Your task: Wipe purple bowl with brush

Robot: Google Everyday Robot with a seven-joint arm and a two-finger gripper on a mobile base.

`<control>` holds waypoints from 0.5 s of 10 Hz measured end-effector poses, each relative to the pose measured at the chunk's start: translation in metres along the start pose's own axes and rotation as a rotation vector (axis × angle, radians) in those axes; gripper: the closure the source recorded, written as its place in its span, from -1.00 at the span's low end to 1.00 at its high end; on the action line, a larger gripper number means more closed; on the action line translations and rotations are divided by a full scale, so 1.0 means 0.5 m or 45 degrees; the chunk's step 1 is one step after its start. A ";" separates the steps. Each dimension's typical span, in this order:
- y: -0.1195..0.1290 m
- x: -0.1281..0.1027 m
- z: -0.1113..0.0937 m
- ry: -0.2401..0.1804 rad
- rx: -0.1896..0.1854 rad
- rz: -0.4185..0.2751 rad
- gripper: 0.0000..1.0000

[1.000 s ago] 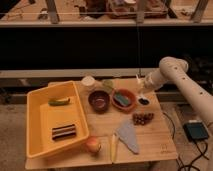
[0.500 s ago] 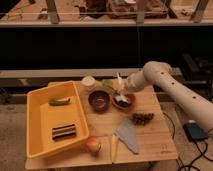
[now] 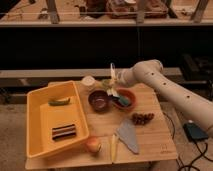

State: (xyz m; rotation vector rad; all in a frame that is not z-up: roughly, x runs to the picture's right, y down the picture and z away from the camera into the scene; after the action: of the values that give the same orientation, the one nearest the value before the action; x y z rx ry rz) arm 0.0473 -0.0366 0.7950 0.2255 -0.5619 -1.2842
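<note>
The purple bowl (image 3: 99,100) sits on the wooden table (image 3: 160,145), left of the orange-brown bowl (image 3: 124,99). My gripper (image 3: 113,88) hangs just above the gap between the two bowls, at the purple bowl's right rim. It is shut on the brush (image 3: 111,71), whose pale handle sticks up above the gripper. The bristle end points down toward the purple bowl's edge and is partly hidden by the gripper.
A yellow bin (image 3: 37,100) holds a green item (image 3: 59,102) and a dark striped item (image 3: 64,131). There is a white cup (image 3: 88,82) at the back, grapes (image 3: 142,118), a grey cloth (image 3: 129,135), a pale yellow stick (image 3: 113,148) and an apple (image 3: 93,145) at the front.
My arm has swung left across the table, carrying the brush from right of the orange-brown bowl to the purple bowl's right rim.
</note>
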 end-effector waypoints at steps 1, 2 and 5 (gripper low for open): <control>0.011 0.007 0.020 0.014 0.013 0.007 1.00; 0.017 0.009 0.029 0.019 0.016 0.008 1.00; 0.018 0.009 0.028 0.020 0.016 0.007 1.00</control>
State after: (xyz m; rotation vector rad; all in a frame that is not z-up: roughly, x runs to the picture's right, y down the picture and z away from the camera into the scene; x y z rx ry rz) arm 0.0482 -0.0365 0.8123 0.2439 -0.5573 -1.2730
